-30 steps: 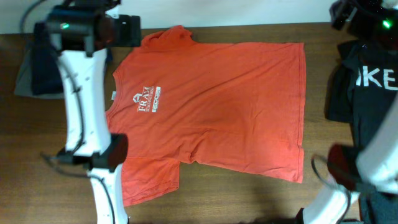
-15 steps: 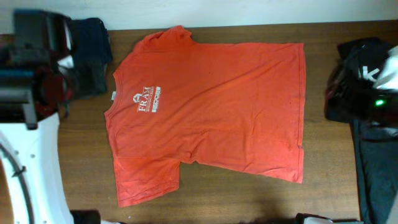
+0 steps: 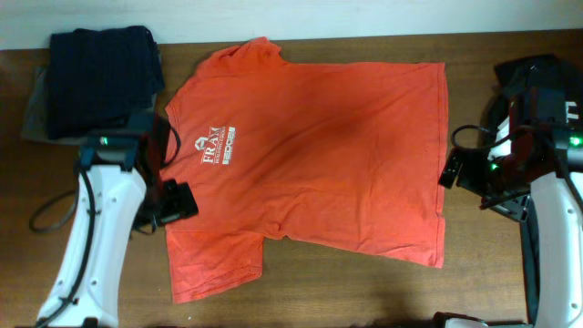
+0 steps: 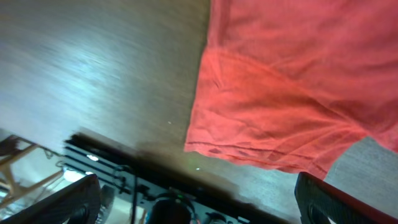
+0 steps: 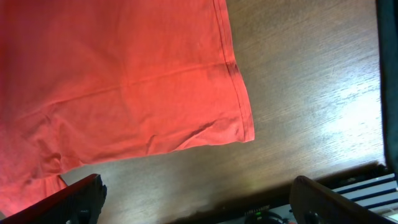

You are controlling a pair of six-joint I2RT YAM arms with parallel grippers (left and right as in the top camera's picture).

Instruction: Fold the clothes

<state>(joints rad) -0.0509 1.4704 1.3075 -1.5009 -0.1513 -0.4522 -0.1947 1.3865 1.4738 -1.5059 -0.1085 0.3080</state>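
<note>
— What's on the table (image 3: 364,292)?
— The T-shirt (image 3: 310,155), flat, logo up, between my arms. My left gripper (image 3: 178,202) sits at the sleeve (image 3: 214,264) and my right gripper (image 3: 449,170) by the hem (image 3: 443,118). Both are spread wide, holding nothing.
— Advice?
— I'd catch both layers at each edge, then lift together.

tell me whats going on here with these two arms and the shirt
Two robot arms are set to fold an orange-red T-shirt, which lies spread flat and unfolded on the wooden table, logo up. The left gripper hangs open at the shirt's sleeve side, the right gripper open by its hem. Neither holds anything. A dark folded pile sits beyond the left arm.
</note>
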